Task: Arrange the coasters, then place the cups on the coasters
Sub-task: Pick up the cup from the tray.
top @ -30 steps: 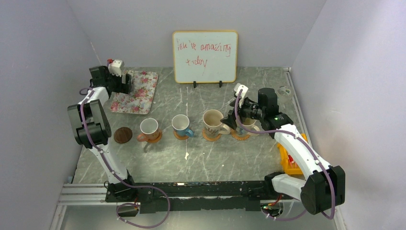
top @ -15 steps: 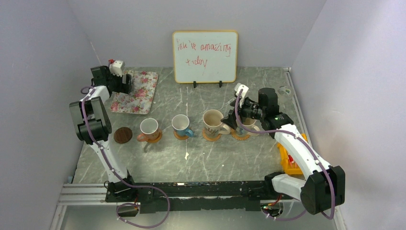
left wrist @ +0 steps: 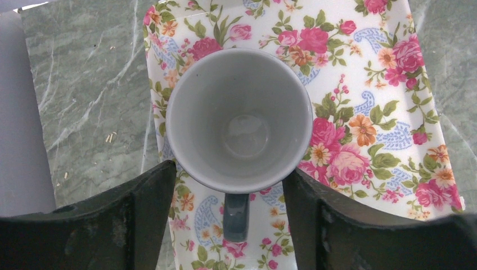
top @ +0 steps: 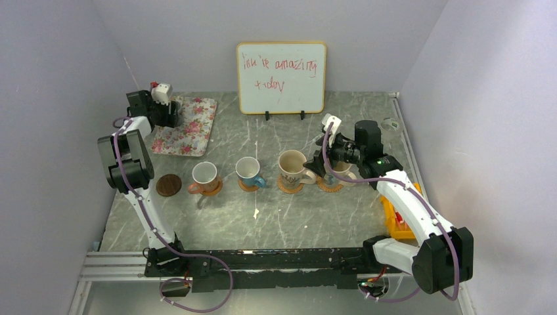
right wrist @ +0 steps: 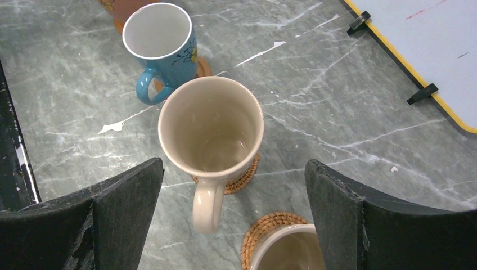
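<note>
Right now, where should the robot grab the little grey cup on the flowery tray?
Grip its round wall just under the rim, coming in at a slant from the handle side. The grey cup stands upright on the flowery tray with its mouth facing up. Its handle sticks out on one side only, so pinch across the two bare sides next to it.
</note>
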`<action>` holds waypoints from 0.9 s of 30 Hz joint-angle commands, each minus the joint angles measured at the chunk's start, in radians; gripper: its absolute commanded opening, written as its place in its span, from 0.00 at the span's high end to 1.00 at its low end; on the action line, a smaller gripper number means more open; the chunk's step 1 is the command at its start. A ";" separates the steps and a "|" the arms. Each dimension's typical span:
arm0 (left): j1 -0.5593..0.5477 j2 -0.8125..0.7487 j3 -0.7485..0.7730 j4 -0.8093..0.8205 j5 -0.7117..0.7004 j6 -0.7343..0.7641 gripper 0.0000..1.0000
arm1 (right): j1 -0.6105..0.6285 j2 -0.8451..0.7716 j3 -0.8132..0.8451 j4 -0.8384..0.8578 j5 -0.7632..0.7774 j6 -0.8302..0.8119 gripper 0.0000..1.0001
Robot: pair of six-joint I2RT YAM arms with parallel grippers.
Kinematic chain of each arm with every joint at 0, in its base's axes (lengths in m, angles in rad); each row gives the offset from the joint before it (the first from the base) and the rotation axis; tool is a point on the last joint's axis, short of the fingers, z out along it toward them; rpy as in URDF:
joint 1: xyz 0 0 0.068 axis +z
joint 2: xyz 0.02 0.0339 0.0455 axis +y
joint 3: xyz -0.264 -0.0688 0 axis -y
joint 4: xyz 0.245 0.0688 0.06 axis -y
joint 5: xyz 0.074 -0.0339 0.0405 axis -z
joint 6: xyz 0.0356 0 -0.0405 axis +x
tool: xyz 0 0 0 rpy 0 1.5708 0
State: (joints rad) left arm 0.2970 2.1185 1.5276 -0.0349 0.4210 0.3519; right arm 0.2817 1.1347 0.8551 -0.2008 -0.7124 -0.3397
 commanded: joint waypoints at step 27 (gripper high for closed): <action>0.033 0.011 0.042 -0.043 0.081 0.021 0.51 | -0.005 -0.016 0.002 0.025 -0.026 -0.010 0.00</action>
State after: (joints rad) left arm 0.3241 2.1204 1.5322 -0.0761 0.4587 0.3645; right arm 0.2817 1.1347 0.8551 -0.2005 -0.7132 -0.3401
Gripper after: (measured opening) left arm 0.489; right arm 0.997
